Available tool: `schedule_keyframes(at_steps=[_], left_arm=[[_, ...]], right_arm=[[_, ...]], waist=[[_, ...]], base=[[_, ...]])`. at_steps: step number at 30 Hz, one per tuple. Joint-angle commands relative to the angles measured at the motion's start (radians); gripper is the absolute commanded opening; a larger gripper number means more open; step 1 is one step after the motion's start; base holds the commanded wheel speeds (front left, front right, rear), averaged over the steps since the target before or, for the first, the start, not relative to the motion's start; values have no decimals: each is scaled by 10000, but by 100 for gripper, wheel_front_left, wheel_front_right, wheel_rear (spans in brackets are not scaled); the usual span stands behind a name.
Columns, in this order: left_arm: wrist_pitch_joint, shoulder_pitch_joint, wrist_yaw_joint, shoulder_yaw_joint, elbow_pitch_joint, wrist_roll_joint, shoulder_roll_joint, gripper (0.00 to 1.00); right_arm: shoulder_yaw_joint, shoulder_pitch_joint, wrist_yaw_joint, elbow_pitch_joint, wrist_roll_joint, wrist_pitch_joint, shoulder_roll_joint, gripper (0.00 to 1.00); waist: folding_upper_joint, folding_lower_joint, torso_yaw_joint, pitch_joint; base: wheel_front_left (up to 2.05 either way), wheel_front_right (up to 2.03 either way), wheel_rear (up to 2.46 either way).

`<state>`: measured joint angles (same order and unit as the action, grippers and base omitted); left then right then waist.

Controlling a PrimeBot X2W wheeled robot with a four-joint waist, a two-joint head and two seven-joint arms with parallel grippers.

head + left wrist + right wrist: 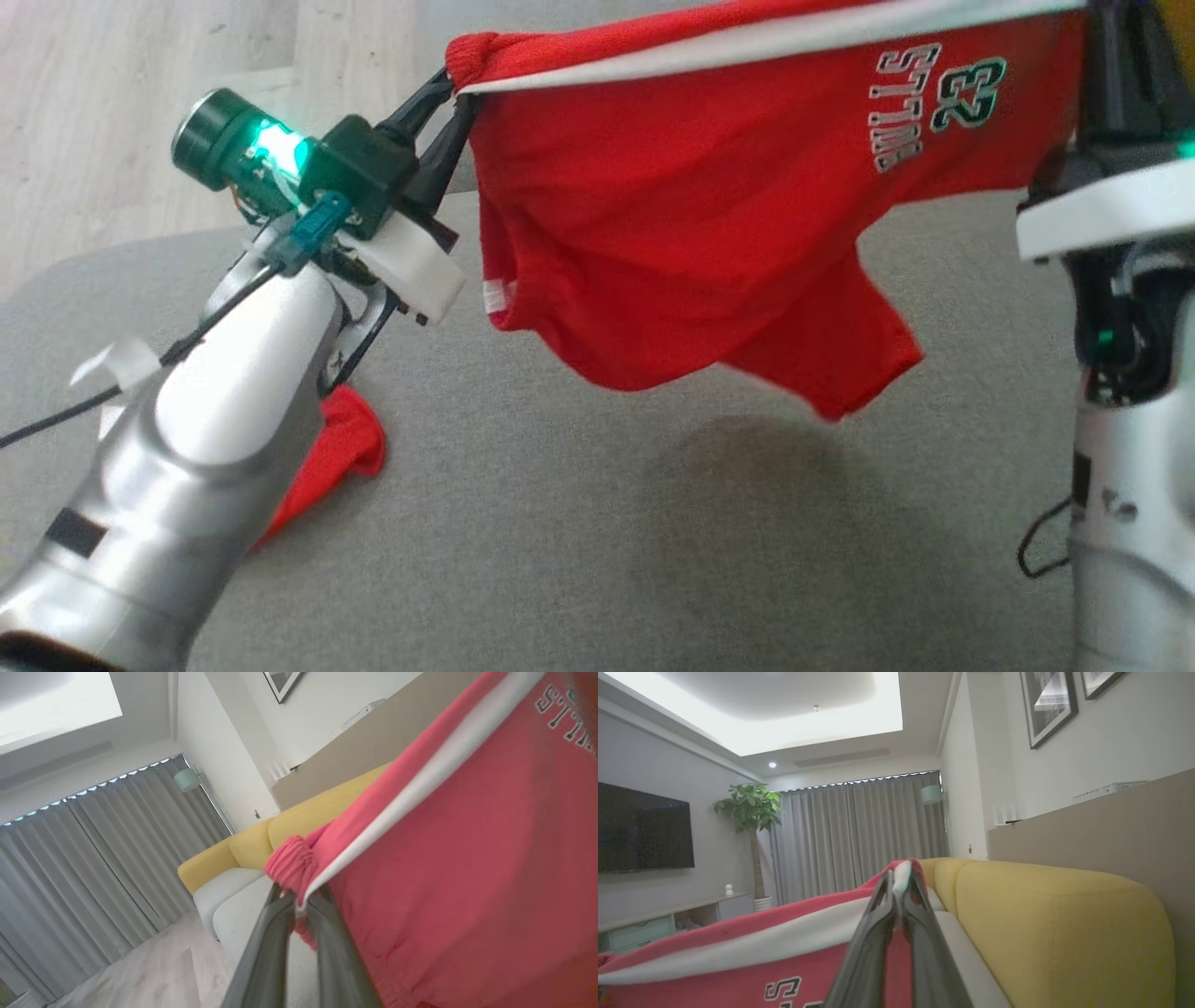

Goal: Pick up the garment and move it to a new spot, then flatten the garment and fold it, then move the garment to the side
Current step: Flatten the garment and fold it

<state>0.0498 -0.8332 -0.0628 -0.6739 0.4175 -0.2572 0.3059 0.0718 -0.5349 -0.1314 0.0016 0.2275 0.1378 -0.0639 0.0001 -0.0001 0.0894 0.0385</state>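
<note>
As the left hand and right hand each pinch an end of its striped edge, the red garment hangs spread, seemingly ready to lay flat.

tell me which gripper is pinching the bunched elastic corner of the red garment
The left gripper: it clamps the garment at the gathered elastic end, while the right gripper pinches a flat white-striped edge.

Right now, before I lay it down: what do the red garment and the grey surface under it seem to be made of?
The red garment: soft, matte knit cloth, probably a sports jersey fabric; it hangs in loose folds, with a gathered elastic edge and a white stripe. The grey surface: matte woven upholstery, by its fine flecked texture; likely a cushion.
</note>
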Motion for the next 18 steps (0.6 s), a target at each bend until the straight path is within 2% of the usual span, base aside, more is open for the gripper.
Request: schedule_keyframes(at_steps=[1,6,11,14,18], left_arm=[[-233,-323,-13,532,-408,-148,495,0],[-1354,478,-179,613,-1431,-1021,766,0],[-2352,651,-297,786,-2027,-1766,1060,0],[-2817,96,-415,879,-2080,-2027,1232,0],[-3308,-1253,-574,980,-1513,-2468,1284,0]], right_arm=[[-132,-135,7,-500,-10,146,131,0],[-82,455,7,-1088,-75,694,134,0],[35,386,7,-1034,6,1049,135,0],[-11,-297,7,-569,-72,1147,136,0],[-98,-2038,7,723,-480,852,136,0]], waist=[[-1,1,-56,22],[-1,1,-122,-127],[-1,1,-98,-704],[-1,1,-59,-1406],[-1,1,17,-2586]], base=[[0,0,0],[0,0,0],[0,0,0],[0,0,0],[0,0,0]])
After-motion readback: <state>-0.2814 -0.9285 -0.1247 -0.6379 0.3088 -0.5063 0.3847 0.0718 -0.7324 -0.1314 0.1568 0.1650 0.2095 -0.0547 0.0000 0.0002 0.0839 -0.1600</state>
